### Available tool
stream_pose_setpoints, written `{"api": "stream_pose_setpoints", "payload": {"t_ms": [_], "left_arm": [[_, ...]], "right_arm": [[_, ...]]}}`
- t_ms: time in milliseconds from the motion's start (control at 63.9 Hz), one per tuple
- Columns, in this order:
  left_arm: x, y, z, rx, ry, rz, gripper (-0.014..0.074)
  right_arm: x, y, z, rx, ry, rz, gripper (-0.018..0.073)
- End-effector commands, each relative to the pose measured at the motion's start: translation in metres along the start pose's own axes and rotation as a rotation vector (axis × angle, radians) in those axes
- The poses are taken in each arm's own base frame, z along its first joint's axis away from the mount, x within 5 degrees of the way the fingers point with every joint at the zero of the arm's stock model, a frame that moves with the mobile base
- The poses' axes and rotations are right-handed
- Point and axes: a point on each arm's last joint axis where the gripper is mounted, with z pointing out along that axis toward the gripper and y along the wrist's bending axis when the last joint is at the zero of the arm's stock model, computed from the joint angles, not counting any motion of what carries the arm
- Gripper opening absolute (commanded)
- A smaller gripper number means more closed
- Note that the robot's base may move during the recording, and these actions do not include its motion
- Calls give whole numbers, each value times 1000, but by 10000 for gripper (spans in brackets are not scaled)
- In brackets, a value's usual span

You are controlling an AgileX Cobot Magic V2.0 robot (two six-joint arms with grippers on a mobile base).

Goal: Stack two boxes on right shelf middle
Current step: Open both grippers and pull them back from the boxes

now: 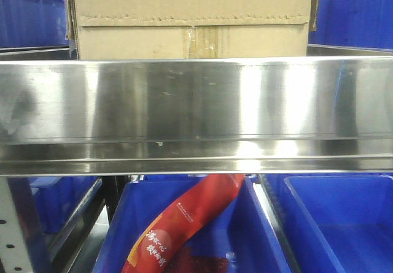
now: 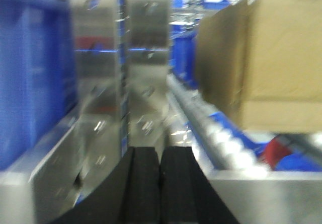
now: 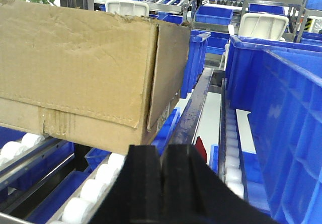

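A brown cardboard box point(image 1: 190, 18) with a jagged tape band and yellowish seam tape sits on the steel shelf behind its broad reflective front rail point(image 1: 196, 110). It shows at the right of the blurred left wrist view point(image 2: 266, 63) and at the upper left of the right wrist view point(image 3: 85, 70), resting on white rollers point(image 3: 100, 178). Only one box shows. My left gripper point(image 2: 160, 156) is shut and empty, left of the box, facing a steel upright point(image 2: 121, 68). My right gripper point(image 3: 167, 153) is shut and empty, just below and right of the box's near corner.
Blue plastic bins flank the box on the shelf, one at the left point(image 2: 30, 78) and one at the right point(image 3: 282, 123). Below the rail stand more blue bins point(image 1: 331, 224), one holding a red printed package point(image 1: 184, 224). A grey perforated upright point(image 1: 15, 224) stands at the lower left.
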Motion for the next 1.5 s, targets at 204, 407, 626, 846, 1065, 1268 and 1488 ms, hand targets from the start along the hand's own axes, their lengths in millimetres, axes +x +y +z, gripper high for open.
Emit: {"api": "stream_pose_setpoints", "payload": {"t_ms": [204, 407, 626, 846, 1065, 1268, 1488], "left_arm": [[14, 1, 3, -17, -63, -9, -111], [13, 1, 3, -17, -79, -3, -111], [13, 1, 3, -17, -79, -3, -111], [13, 1, 3, -17, -79, -3, -111], [13, 1, 3, -17, -79, -3, -111], [13, 1, 3, -17, -79, -3, -111], [13, 1, 3, -17, -79, -3, -111]], "right_arm": [[-2, -1, -1, 8, -30, -13, -154], [-2, -1, -1, 8, -30, -13, -154], [-2, -1, -1, 8, -30, -13, -154], [-2, -1, -1, 8, -30, -13, -154], [-1, -1, -1, 11, -26, -13, -154], [16, -11, -12, 142, -55, 45, -154], [72, -15, -28, 268, -121, 62, -154]]}}
